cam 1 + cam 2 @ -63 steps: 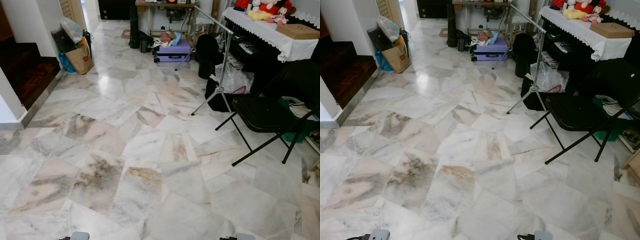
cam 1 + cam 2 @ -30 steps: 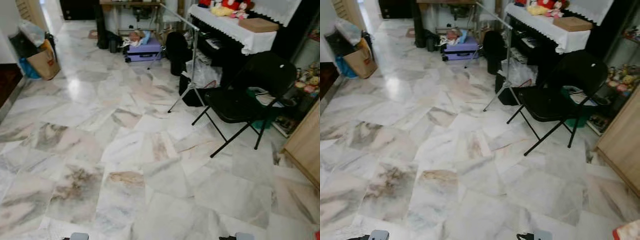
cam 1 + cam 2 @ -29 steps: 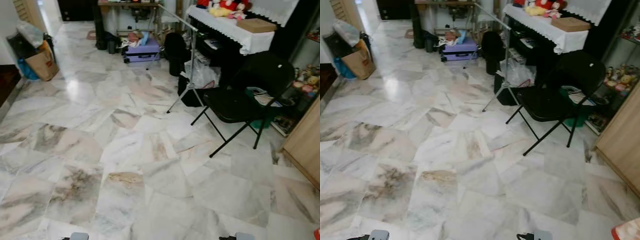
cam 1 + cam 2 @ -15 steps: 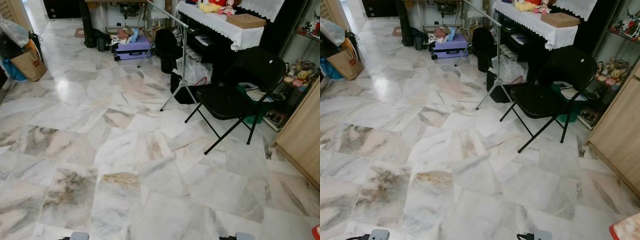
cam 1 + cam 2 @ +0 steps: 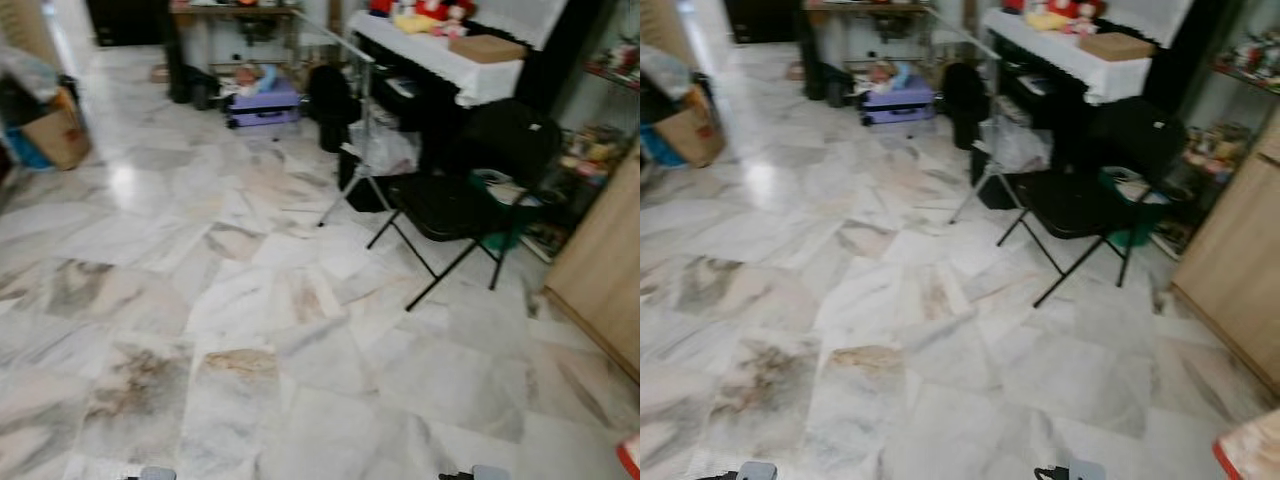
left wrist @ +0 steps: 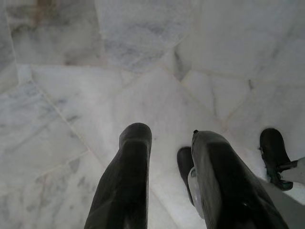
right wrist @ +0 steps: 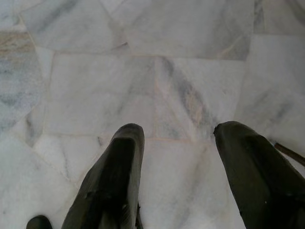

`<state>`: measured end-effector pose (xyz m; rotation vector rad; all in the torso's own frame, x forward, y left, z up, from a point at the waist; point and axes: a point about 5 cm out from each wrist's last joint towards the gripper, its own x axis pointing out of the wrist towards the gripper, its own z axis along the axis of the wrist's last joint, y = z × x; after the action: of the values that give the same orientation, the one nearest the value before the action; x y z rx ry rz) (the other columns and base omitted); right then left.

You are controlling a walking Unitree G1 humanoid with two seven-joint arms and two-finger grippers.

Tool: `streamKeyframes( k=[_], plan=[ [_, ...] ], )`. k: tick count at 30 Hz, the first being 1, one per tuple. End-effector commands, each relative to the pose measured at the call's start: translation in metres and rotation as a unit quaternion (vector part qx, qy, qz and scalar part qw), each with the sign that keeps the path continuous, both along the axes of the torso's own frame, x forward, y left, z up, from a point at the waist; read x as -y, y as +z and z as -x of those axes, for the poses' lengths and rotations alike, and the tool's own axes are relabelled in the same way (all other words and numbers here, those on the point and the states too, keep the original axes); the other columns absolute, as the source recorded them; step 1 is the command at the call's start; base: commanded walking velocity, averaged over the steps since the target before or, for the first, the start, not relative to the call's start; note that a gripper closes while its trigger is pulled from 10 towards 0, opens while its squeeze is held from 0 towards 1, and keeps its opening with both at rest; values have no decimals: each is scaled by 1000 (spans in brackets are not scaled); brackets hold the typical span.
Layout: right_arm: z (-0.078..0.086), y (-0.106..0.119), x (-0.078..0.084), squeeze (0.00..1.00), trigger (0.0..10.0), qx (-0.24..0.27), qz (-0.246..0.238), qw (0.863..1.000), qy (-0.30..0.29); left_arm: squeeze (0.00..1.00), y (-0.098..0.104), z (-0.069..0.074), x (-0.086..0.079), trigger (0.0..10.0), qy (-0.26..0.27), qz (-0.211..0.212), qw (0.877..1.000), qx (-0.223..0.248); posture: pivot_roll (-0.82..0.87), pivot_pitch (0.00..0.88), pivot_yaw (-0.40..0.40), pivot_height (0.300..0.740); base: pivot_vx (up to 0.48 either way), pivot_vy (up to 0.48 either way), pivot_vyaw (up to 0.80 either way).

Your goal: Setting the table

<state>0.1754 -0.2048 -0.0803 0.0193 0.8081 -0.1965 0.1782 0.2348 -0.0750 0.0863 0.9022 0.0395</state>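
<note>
Left eye view: red-rimmed tabletop corner (image 5: pixel 1250 450) lay low at right, nearer right end effector (image 7: pixel 183 138). Both end effectors hung over marble floor (image 5: pixel 250 300), left end effector (image 6: pixel 167 138) too, fingers spread, empty.

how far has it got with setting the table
Nothing looks done yet. Both grippers, left and right, hang open and empty over the marble floor. The head views are blurred; a black folding chair stands ahead. Fetching and laying everything is still left.
</note>
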Motion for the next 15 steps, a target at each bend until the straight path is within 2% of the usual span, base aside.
streamKeyframes(
  k=[1,10,15],
  plan=[
    [-10,-2,-15,0,10000,-32,-136,989,-44,0,-7,-6,38,10000,7,31,999,-19,127,96,-90,740,0,0,-800],
    [-8,-3,-15,0,10000,-34,-137,989,-44,0,-9,-2,40,10000,2,31,999,-26,132,107,-84,740,0,0,-800],
    [-11,-2,-17,0,10000,-31,-139,989,-46,0,-8,-4,38,10000,2,30,999,-22,127,103,-70,740,0,0,0]
  ],
)
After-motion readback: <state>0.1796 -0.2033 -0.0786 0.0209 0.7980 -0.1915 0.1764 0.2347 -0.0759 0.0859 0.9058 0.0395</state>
